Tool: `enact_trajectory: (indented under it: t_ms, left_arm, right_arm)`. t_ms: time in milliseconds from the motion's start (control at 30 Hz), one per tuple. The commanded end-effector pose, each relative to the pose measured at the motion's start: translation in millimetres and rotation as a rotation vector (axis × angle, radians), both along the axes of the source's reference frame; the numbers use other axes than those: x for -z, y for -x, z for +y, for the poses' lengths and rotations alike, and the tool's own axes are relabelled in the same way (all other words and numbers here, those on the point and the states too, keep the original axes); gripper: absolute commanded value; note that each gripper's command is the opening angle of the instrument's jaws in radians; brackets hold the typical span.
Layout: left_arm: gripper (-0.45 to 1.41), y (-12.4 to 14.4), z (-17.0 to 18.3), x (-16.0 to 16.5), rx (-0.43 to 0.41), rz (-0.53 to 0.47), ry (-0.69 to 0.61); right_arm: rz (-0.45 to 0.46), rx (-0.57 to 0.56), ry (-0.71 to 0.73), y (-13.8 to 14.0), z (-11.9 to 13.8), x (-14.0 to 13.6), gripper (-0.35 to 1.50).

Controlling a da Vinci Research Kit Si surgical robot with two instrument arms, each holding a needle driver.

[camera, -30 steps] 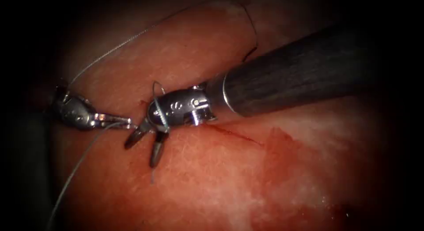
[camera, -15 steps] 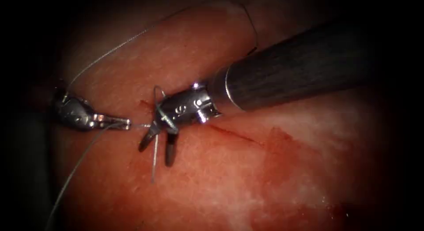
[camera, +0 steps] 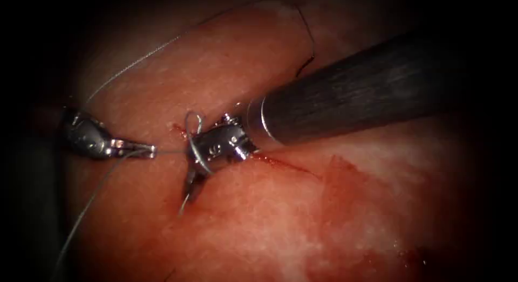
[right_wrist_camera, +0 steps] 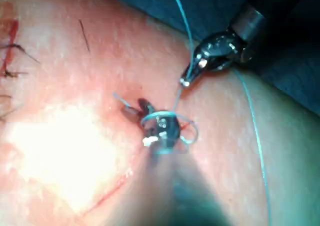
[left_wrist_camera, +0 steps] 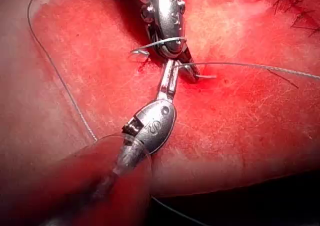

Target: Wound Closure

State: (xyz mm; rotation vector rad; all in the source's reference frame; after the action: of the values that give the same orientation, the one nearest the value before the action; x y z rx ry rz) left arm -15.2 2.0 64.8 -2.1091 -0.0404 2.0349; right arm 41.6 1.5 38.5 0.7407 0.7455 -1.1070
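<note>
The tissue [camera: 259,217] lay red and wet, its cut [camera: 286,164] running right of my tools. My left tool [camera: 144,150] was clamped on the thread [camera: 91,206] left of the cut. My right tool [camera: 190,191] had thread looped round its wrist, its jaws nearly closed around a short thread end [left_wrist_camera: 206,76]. The needle's place I could not tell.

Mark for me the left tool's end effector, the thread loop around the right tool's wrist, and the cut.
left end effector [camera: 145,150]: endoscope view, at the jaw tips, shut on thread.
thread loop [camera: 190,122]: endoscope view, top of its arc above the right tool's wrist.
cut [camera: 291,166]: endoscope view, mid red line.
</note>
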Motion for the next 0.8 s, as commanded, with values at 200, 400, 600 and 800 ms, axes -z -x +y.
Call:
enact_trajectory:
  t_ms: [200, 400, 600, 800]
  left_arm:
    - [-0.45, 0.6, -2.1, -0.1, 0.004, 0.003, -0.01]
    - [-0.45, 0.9, -4.5, 1.0, 0.01, 0.008, -0.012]
    - [-0.45, 1.2, -7.1, 2.5, 0.0, 0.006, -0.015]
    - [-0.45, 1.5, -10.6, 4.0, -0.022, 0.009, -0.03]
  right_arm:
    - [0.048, -0.084, -0.005, -0.9, -0.1, 0.3, -0.35]
    - [0.087, -0.296, -0.183, 0.3, 1.1, 1.7, -0.35]
    - [0.101, -0.491, -0.397, 2.4, 2.7, 2.9, -0.35]
    - [0.028, -0.651, -0.563, 3.8, 4.7, 2.8, -0.35]
